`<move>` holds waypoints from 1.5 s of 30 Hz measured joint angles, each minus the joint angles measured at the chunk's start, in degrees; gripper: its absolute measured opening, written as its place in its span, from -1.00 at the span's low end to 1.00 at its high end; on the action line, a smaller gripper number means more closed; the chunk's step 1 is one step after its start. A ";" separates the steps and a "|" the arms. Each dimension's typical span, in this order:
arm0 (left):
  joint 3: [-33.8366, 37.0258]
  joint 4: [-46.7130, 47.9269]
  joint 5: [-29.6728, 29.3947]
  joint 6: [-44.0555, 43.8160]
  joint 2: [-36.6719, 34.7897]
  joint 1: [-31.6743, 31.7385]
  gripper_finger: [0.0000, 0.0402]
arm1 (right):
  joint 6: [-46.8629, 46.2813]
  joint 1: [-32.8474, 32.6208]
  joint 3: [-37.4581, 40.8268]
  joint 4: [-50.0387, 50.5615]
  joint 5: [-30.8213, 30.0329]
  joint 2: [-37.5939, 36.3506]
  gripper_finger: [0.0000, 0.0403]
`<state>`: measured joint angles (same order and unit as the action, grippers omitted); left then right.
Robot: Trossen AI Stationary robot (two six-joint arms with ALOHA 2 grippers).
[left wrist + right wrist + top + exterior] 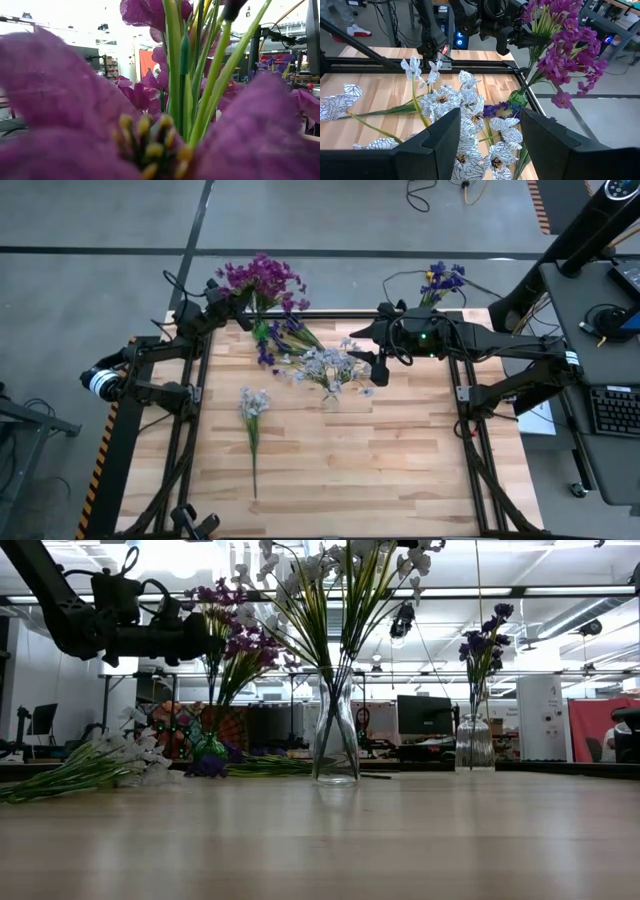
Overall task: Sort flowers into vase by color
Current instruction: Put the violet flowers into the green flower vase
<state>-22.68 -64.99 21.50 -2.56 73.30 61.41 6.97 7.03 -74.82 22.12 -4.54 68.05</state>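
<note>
Table [400,470]: you see pale wood planks filling the middle of the high view, inside a dark frame.
Left tool [243,297]: in the upper left of the high view, right at the purple flowers; its jaws are closed narrow, and you cannot tell whether they grip a stem.
Right tool [487,135]: upper right of centre in the high view, above the white flowers; its jaws stand partly apart with nothing between them.
Purple flowers [262,280]: upper left, standing in a green vase [209,748] at the table's far edge.
White flowers [330,366]: centre, in a clear vase [335,745].
Blue flowers [443,279]: upper right, in another clear vase [474,743].
Loose blue flowers [280,340]: lying between the purple and white bunches.
Single white spray [253,406]: lying flat, left of centre, well apart from the vases.
</note>
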 joint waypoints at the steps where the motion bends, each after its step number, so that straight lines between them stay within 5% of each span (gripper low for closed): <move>1: 0.00 0.00 0.00 -0.01 0.00 0.00 -0.90 | -0.10 0.00 0.01 0.09 -0.02 0.00 -0.01; 12: 0.00 0.00 0.07 -0.14 -0.04 0.00 -0.85 | -0.59 0.00 0.01 0.36 0.00 0.00 -0.01; 33: 2.90 5.06 0.20 -0.15 -2.70 0.00 -0.21 | -1.04 0.00 0.01 0.84 0.02 0.00 -0.01; 45: 7.90 6.31 -0.11 0.33 -9.44 0.00 -0.16 | -1.00 0.00 0.01 1.21 0.02 0.00 -0.01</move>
<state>-14.78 -58.68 21.39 -2.23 63.86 61.41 5.98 7.03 -74.81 23.33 -4.51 68.05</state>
